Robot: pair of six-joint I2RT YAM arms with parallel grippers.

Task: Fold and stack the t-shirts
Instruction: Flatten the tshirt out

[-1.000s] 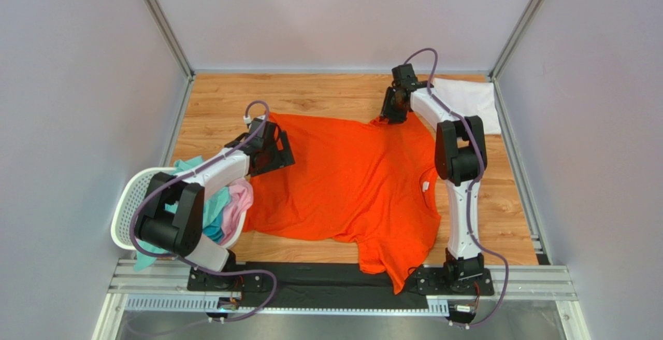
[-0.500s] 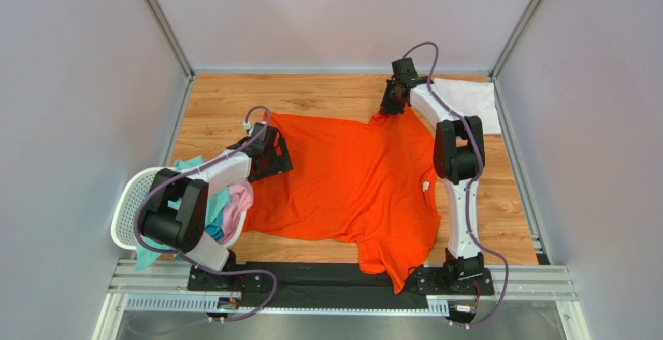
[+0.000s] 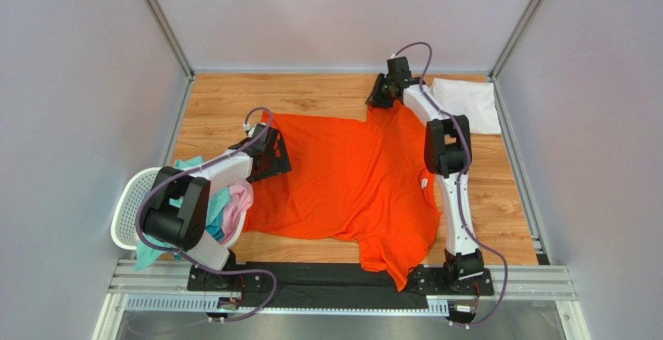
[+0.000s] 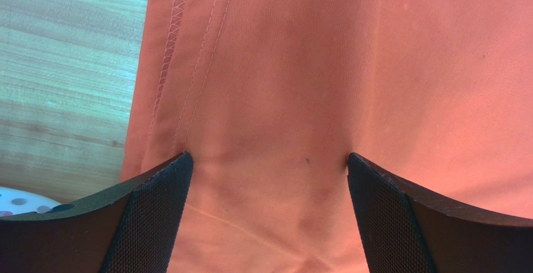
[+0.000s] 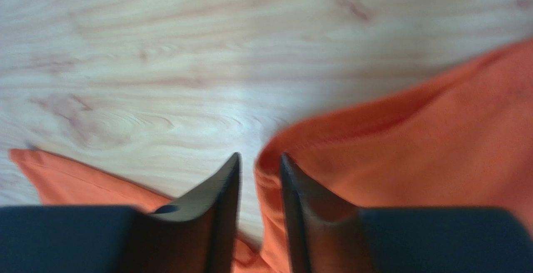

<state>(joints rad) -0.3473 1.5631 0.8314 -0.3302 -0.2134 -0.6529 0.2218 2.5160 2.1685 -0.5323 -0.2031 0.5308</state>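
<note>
The bright orange t-shirt (image 3: 350, 181) lies spread on the wooden table, with one sleeve hanging over the near edge. My left gripper (image 3: 276, 153) rests on its left edge, jaws wide open, and cloth fills the space between them in the left wrist view (image 4: 268, 155). My right gripper (image 3: 376, 100) is at the shirt's far corner, partly open around a fold of the orange cloth (image 5: 266, 179). The right wrist view is blurred. A folded white t-shirt (image 3: 469, 103) lies at the back right. Teal (image 3: 219, 204) and pink (image 3: 240, 202) shirts sit in the basket.
A white mesh laundry basket (image 3: 131, 204) stands at the left near edge beside the left arm. Grey walls close in the table on three sides. Bare wood (image 3: 233, 99) shows behind the orange shirt and to the right (image 3: 498, 192) of the right arm.
My right gripper has moved back and to the left, drawing the orange shirt's far corner with it. The left gripper has hardly moved.
</note>
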